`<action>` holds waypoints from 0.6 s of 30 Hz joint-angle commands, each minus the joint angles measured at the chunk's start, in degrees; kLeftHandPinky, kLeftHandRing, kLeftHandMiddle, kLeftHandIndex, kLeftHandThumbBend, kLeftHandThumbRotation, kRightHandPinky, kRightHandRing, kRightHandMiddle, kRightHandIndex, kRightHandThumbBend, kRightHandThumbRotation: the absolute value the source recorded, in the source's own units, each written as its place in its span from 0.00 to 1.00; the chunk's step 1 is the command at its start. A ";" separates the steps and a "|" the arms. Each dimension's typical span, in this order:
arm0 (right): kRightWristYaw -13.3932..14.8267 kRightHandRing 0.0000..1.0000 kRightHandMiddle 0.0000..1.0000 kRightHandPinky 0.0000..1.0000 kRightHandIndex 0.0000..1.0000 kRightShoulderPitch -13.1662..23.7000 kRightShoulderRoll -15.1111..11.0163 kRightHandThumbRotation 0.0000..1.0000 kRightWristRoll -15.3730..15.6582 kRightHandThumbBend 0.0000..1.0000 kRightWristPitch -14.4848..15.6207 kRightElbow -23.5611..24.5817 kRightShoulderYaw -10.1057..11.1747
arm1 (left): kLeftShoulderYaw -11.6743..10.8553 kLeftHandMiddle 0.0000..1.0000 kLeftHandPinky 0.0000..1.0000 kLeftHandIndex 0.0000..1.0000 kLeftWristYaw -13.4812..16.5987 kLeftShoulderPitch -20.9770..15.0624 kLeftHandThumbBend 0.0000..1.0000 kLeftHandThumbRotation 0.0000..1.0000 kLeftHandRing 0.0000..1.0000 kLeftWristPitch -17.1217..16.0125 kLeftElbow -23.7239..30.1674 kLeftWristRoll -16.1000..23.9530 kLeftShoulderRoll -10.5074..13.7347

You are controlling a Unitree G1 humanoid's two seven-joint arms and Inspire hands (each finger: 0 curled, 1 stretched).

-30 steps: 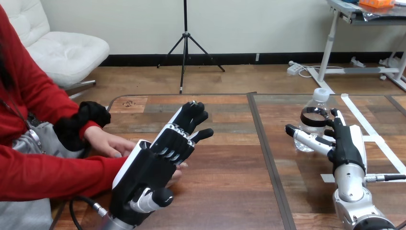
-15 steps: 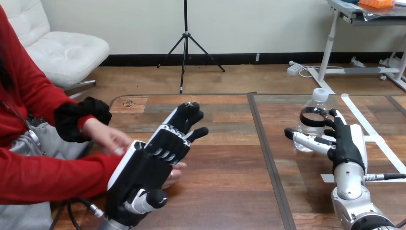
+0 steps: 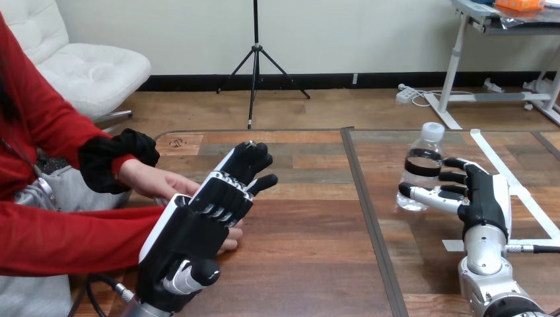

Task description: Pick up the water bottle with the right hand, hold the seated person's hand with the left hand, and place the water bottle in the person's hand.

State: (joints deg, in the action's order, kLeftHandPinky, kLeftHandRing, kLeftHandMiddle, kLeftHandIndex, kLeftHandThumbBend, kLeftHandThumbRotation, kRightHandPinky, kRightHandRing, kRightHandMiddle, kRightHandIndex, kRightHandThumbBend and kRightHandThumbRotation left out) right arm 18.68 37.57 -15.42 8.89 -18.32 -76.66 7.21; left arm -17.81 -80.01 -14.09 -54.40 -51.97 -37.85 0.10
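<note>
Water bottle (image 3: 420, 168), clear with a white cap and a dark band round its middle, stands upright on the right half of the table (image 3: 310, 264), just left of a strip of white tape (image 3: 519, 193). The right hand (image 3: 481, 197) is partly curled at its right side: the thumb lies across the front of the bottle's lower part and the fingers (image 3: 454, 177) curl in against its right flank, while the bottle's base rests on the table. The left hand (image 3: 198, 224) is held up over the left half of the table with its fingers straight and spread slightly apart, gripping nothing. Under its palm lies the person's hand with the red sleeve (image 3: 230, 242), only the fingertips showing past the black shell; whether the two touch I cannot tell. The person's hand with the black cuff (image 3: 150, 181) hovers just beside and behind the left hand. A dark seam (image 3: 365, 198) runs down the wooden table between its two halves.
</note>
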 commanded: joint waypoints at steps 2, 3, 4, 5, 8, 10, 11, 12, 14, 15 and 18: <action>0.86 0.61 0.62 0.56 0.59 5.22 1.27 0.00 -0.70 0.94 -2.25 0.59 0.75 | -0.36 0.95 0.90 0.94 -0.10 -3.01 1.00 0.63 0.95 0.89 1.62 -0.31 0.36; 1.74 0.61 0.62 0.56 0.59 5.18 1.23 0.00 -0.14 0.94 -2.25 0.59 0.32 | -0.44 0.95 0.90 0.93 -0.12 -3.11 1.00 0.63 0.95 0.47 1.59 -0.25 0.27; 2.37 0.59 0.60 0.54 0.57 5.19 1.19 0.00 0.32 0.95 -2.16 0.58 -0.03 | -0.51 0.95 0.89 0.93 -0.13 -3.20 1.00 0.63 0.95 0.13 1.53 -0.19 0.22; 2.80 0.58 0.59 0.53 0.57 5.20 1.16 0.00 0.63 0.95 -2.10 0.56 -0.27 | -0.57 0.95 0.89 0.93 -0.13 -3.28 1.00 0.64 0.95 -0.09 1.48 -0.13 0.19; 1.99 0.55 0.57 0.51 0.55 5.20 1.41 0.00 -0.34 0.95 -2.14 0.56 0.61 | -1.07 0.95 0.89 0.93 -1.43 -3.78 1.00 0.63 0.95 1.14 1.14 -1.42 -0.38; 2.49 0.54 0.56 0.49 0.54 5.16 1.49 0.00 -0.33 0.95 -2.03 0.56 0.65 | -0.88 0.95 0.89 0.93 -0.78 -3.57 1.00 0.63 0.95 1.19 1.52 -0.87 -0.45; 2.66 0.53 0.56 0.48 0.54 5.17 1.52 0.00 -0.28 0.94 -1.98 0.55 0.64 | -0.88 0.95 0.89 0.93 -0.59 -3.54 1.00 0.62 0.95 1.20 1.60 -0.65 -0.45; 3.02 0.52 0.55 0.47 0.53 5.18 1.58 0.00 -0.36 0.94 -1.65 0.54 0.76 | -1.03 0.95 0.89 0.93 -0.56 -3.60 1.00 0.62 0.95 1.15 1.51 -0.69 -0.57; 3.37 0.51 0.55 0.46 0.53 5.22 1.66 0.00 -0.46 0.93 -1.24 0.50 0.93 | -1.30 0.94 0.88 0.92 -0.64 -3.79 1.00 0.63 0.94 1.15 1.25 -0.84 -0.70; 3.48 0.51 0.55 0.46 0.53 5.15 1.70 0.00 -0.51 0.93 -1.27 0.53 1.02 | -1.30 0.94 0.88 0.92 -0.72 -3.86 1.00 0.63 0.94 1.08 1.21 -0.78 -0.72; 3.73 0.51 0.54 0.45 0.53 5.05 1.71 0.00 -0.49 0.92 -1.15 0.56 1.05 | -1.10 0.94 0.88 0.92 -0.21 -3.77 1.00 0.63 0.94 1.15 1.40 -0.14 -0.64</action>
State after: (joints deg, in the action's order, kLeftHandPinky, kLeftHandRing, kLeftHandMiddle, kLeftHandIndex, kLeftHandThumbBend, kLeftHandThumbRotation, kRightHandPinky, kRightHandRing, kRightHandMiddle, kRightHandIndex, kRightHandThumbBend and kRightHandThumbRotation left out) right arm 21.36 37.59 -13.85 8.83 -18.82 -76.70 7.75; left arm -18.92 -80.72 -14.37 -53.37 -51.97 -37.92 -0.27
